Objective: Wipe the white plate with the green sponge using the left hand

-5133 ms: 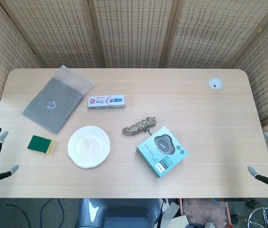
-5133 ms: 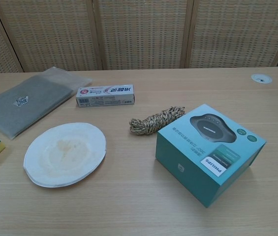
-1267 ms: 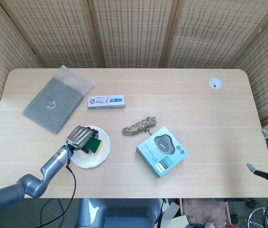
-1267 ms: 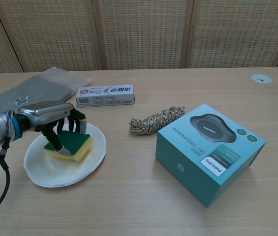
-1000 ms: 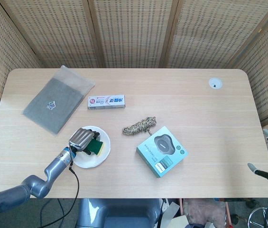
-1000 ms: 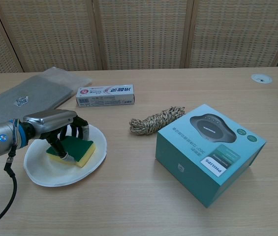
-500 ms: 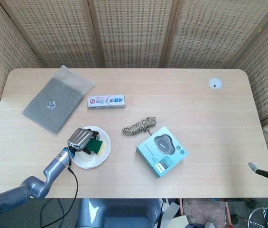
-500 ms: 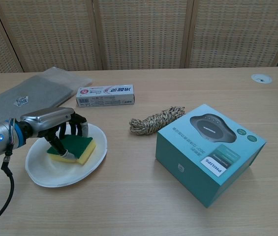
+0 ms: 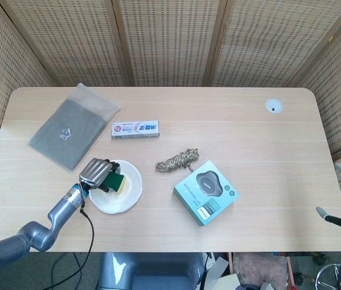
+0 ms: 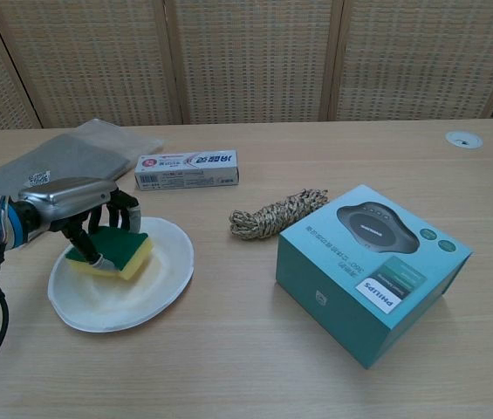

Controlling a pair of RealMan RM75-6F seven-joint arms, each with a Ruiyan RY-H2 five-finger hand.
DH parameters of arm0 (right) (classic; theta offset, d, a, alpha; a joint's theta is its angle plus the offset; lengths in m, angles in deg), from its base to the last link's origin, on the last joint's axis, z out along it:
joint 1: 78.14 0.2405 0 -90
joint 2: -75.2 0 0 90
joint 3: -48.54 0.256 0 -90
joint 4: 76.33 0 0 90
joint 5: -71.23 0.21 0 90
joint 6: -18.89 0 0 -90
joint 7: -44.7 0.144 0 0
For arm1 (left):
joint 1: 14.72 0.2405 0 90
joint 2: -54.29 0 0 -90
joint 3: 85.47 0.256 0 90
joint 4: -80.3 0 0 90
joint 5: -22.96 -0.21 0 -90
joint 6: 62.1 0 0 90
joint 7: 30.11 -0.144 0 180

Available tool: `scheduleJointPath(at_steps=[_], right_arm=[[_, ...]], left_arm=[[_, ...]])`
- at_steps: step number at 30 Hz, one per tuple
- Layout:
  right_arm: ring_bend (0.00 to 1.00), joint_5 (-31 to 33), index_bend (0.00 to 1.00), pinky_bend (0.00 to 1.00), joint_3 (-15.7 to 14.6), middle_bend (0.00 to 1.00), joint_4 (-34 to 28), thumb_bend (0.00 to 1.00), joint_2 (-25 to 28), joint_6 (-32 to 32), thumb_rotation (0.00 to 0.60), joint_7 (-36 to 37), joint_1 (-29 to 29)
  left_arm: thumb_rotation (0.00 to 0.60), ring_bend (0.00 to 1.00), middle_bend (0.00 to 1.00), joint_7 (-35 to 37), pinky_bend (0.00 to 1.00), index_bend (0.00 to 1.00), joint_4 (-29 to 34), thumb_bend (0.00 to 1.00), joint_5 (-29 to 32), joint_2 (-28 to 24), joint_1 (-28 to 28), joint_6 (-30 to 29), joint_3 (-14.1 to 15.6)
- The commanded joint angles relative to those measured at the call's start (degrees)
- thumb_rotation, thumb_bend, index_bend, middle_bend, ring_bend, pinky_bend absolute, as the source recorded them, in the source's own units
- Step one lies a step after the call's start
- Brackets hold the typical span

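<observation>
Gripping the green sponge (image 10: 111, 249) at the white plate (image 10: 146, 292)'s left rim, the left hand (image 10: 76, 205)'s closed fingers (image 10: 89, 250) may tip it.

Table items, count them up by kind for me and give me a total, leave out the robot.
Plates: 1, white plate
Sponges: 1, green sponge, held by the left hand
Boxes: 2, toothpaste box and teal box
Rope bundles: 1, rope bundle
Bagged cloths: 1, grey bagged cloth
Total: 6
</observation>
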Motion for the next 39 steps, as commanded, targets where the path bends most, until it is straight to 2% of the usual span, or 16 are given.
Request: scheduleJointPath(at_steps=[1, 13, 22, 30, 39], right_arm=[[0.00, 0.0, 0.05, 0.00, 0.0, 0.00, -0.1, 0.00, 0.0, 0.0, 0.600, -0.1, 0.0], [0.00, 0.0, 0.05, 0.00, 0.1, 0.00, -0.2, 0.00, 0.4, -0.3, 0.600, 0.7, -0.1], [0.00, 0.1, 0.05, 0.00, 0.1, 0.00, -0.4, 0.00, 0.5, -0.2, 0.600, 0.6, -0.1], [0.00, 0.0, 0.05, 0.00, 0.1, 0.00, -0.5, 0.00, 0.5, -0.3, 0.600, 0.4, -0.1], [0.00, 0.1, 0.05, 0.00, 0.0, 0.00, -0.4, 0.00, 0.2, 0.1, 0.600, -0.1, 0.1]], left_arm=[[0.600, 0.42, 0.51, 0.8, 0.51, 0.56, -2.0, 0.18, -0.5, 1.6, 0.2, 0.4, 0.9], [0.600, 0.42, 0.51, 3.6, 0.51, 0.56, -4.9, 0.18, -2.2, 3.5, 0.7, -0.8, 2.0], [0.600, 0.42, 0.51, 0.7, 0.51, 0.56, 0.7, 0.18, -3.0, -1.8, -0.6, -4.3, -0.2], [0.600, 0.42, 0.51, -5.1, 0.51, 0.56, 1.5, 0.18, -1.0, -3.7, -1.6, -1.2, -0.7], [0.600, 0.42, 0.51, -7.6, 0.51, 0.57, -4.8, 0.18, 0.0, 0.8, -1.5, 2.3, 1.1]])
